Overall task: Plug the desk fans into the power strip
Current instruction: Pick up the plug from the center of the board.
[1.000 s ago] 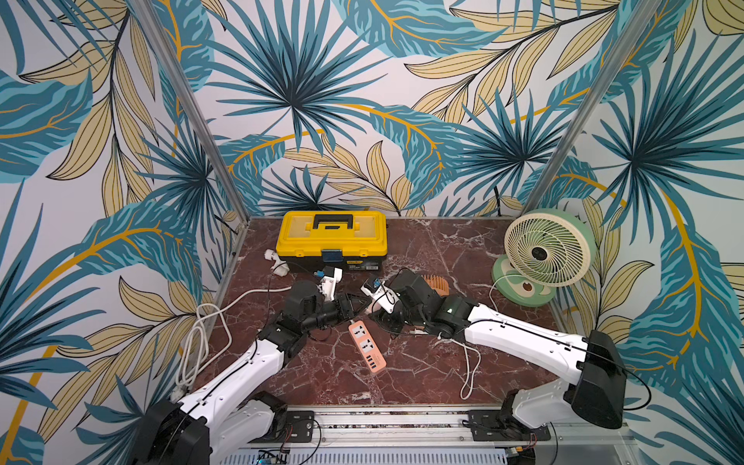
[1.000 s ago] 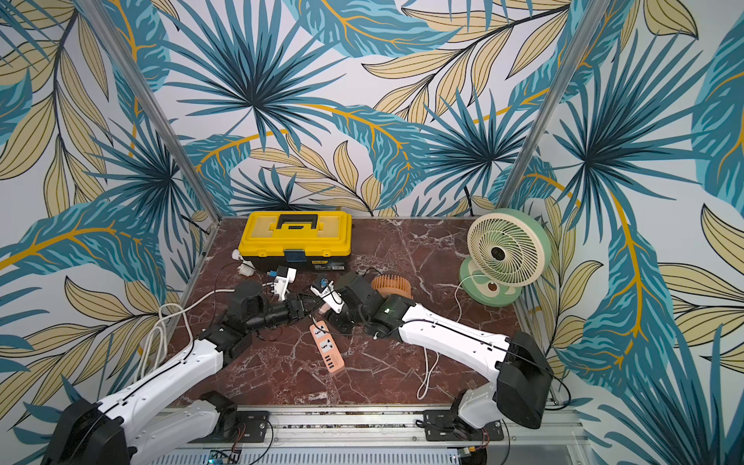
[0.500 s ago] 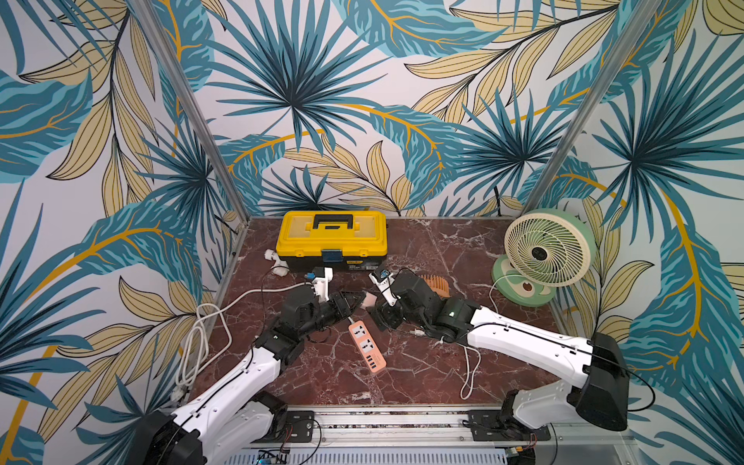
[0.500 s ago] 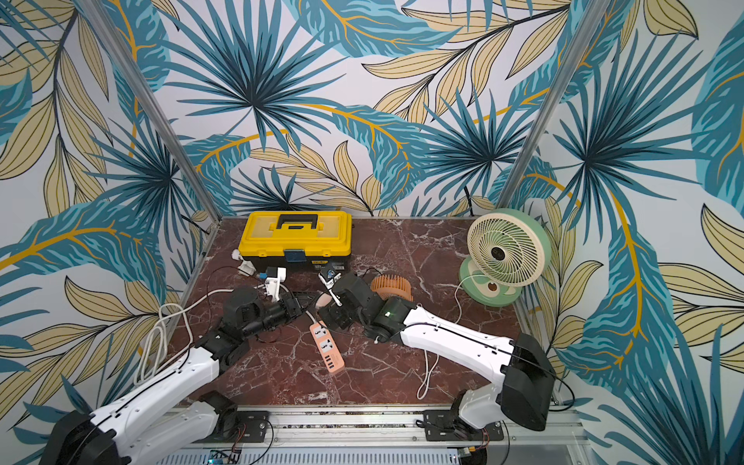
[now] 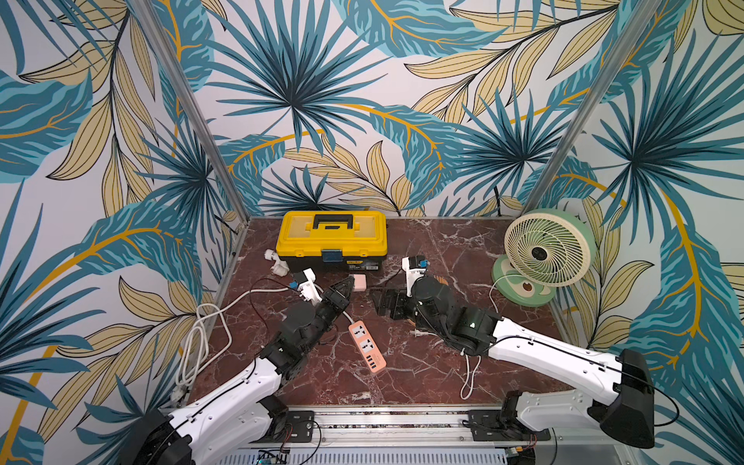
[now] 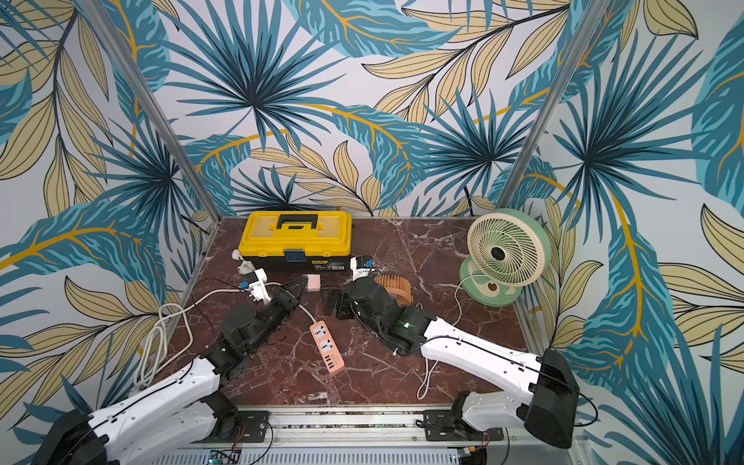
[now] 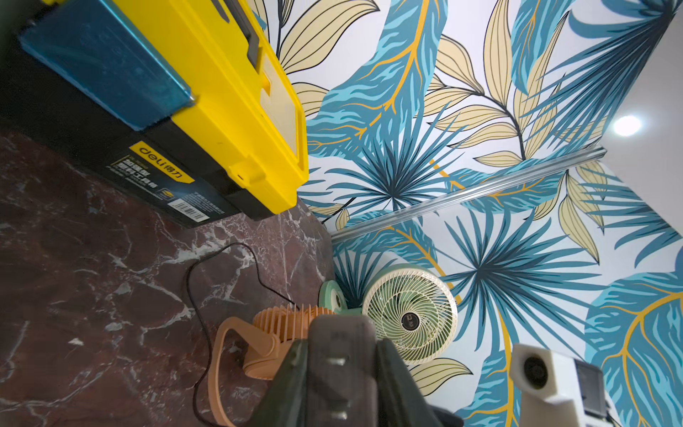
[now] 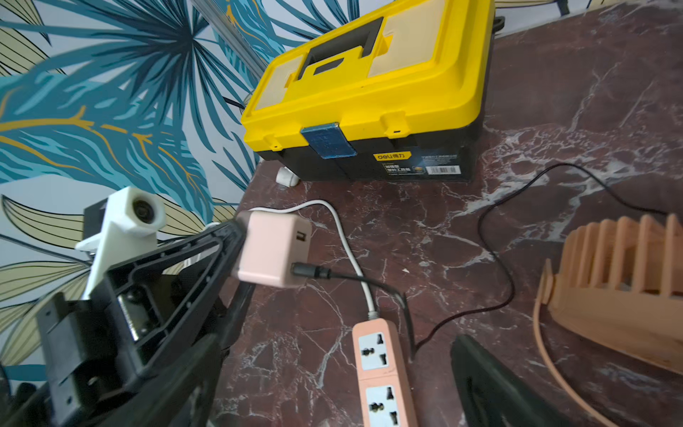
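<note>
Handoff's done: left gripper (image 5: 350, 284) has kept the pink charger cube (image 8: 273, 255), right gripper (image 5: 387, 304) has let go and backed off.

Left arm reaches forward well above the table, fingers pinched tight on that smooth, rounded cube, with a thin black cable (image 8: 495, 258) plugged into it. Power strip (image 5: 366, 346) is a short salmon-orange bar with two white-panelled universal sockets, a row of USB ports and a thick white cord. It lies flat on the veined red marble table (image 5: 422, 382), just back from the left fingertips, between both grippers and untouched. Right fingers gape wide and empty, with a ribbed orange fan (image 6: 392, 288) just beside them.
</note>
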### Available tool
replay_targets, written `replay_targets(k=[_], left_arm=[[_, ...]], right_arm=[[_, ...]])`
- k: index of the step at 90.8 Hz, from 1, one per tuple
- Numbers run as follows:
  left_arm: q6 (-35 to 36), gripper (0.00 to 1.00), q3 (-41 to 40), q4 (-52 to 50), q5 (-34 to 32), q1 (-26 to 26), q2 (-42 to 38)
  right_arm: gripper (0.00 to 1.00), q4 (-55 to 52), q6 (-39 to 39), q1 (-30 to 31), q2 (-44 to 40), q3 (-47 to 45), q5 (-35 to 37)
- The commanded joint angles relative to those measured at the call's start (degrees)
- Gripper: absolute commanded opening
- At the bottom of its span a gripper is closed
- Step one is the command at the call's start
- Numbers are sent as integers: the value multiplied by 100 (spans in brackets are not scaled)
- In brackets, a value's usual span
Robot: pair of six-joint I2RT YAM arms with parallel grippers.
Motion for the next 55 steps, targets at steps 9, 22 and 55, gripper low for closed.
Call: replay_targets(k=[9, 22, 55], left_arm=[[-191, 0, -75, 1340, -807, -424, 469], [-256, 0, -128, 1778, -925, -631, 723], [-225, 0, -153, 1993, -1199, -970, 744]], right_arm=[[99, 1444, 727, 33, -244, -540, -448], [92, 2455, 1133, -175, -47, -866, -1158], [74, 4090, 1974, -485, 233, -1192, -1368]])
